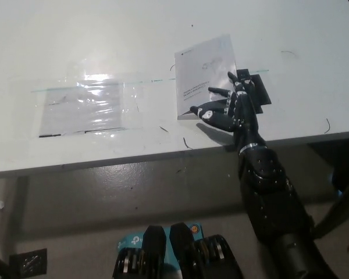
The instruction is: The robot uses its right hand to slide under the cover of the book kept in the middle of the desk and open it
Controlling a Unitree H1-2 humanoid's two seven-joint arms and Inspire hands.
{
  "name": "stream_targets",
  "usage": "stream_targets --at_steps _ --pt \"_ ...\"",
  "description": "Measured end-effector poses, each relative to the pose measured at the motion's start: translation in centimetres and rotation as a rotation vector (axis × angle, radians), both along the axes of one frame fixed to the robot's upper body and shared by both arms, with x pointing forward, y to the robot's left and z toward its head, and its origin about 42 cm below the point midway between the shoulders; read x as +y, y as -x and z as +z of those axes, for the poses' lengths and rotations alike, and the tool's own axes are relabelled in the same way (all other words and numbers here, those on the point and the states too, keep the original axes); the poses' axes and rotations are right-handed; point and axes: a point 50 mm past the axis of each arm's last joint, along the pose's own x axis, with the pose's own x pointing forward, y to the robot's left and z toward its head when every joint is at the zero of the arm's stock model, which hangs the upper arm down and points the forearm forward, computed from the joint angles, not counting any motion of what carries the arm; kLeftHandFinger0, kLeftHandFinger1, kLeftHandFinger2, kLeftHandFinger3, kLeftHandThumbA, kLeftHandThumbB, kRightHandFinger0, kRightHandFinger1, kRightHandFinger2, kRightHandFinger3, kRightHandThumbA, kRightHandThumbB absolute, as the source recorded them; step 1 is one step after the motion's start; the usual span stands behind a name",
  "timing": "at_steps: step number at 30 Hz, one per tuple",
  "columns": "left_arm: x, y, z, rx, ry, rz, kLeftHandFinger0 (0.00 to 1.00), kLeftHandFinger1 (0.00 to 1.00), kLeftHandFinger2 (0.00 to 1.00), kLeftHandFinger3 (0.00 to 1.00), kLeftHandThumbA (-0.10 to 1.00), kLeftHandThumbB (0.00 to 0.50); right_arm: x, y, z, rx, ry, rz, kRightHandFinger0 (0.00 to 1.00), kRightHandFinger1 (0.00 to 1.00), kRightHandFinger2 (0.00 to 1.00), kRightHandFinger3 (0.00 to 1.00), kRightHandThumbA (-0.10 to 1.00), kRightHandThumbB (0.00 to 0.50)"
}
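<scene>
Book (202,70) lies near the middle of the white bench (104,35), a thin white volume with dark print on its cover and a darker band toward its near edge. Its cover looks slightly raised along the right side, though how far it stands off the pages beneath cannot be told from this angle. The black right hand (225,107) sits on the book's near right corner, fingers spread apart and reaching leftward across the lower part of the cover; only the thumb tip lies by the near edge of the book, the other fingertips farther up. The hand holds nothing in a closed grasp; whether any finger is under the cover or only on top of it is not clear. The black forearm comes up from the bottom right and crosses the bench's front edge just below the book.

Just right of the book, partly hidden by the hand, a small flat black object (257,88) lies on the bench. To the left, well apart from the book, a clear plastic sheet (84,106) lies flat and catches glare from overhead light. A few thin dark marks are scattered on the bench surface. The white left hand is out of view.
</scene>
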Motion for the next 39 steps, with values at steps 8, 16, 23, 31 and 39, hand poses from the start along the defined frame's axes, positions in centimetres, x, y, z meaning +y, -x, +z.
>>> stream_targets --at_steps 8,16,23,31,39 --pt "0.0 0.3 -0.3 0.009 0.001 0.002 0.56 0.57 0.57 0.61 0.52 0.000 -0.8 -0.3 0.4 -0.016 0.014 0.015 0.49 0.65 0.68 1.00 0.99 0.037" --pt "-0.1 0.3 -0.4 0.014 0.001 0.000 0.57 0.58 0.57 0.63 0.58 0.010 -0.4 -0.2 1.0 -0.037 0.022 0.042 0.47 0.64 0.65 0.96 0.94 0.134" --pt "-0.2 -0.1 -0.4 0.011 -0.007 -0.012 0.52 0.53 0.51 0.59 0.58 0.003 1.1 -0.6 1.9 -0.056 0.063 0.094 0.47 0.64 0.67 0.92 0.93 0.130" --pt "-0.2 -0.6 -0.2 0.011 -0.023 -0.015 0.54 0.52 0.49 0.55 0.59 0.000 3.6 -1.5 3.3 -0.085 0.158 0.174 0.45 0.63 0.68 0.92 0.99 0.112" --pt "-0.3 -1.2 0.0 0.011 -0.035 -0.017 0.57 0.54 0.49 0.55 0.60 0.005 5.4 -2.5 4.8 -0.144 0.254 0.228 0.46 0.60 0.61 0.87 0.90 0.110"
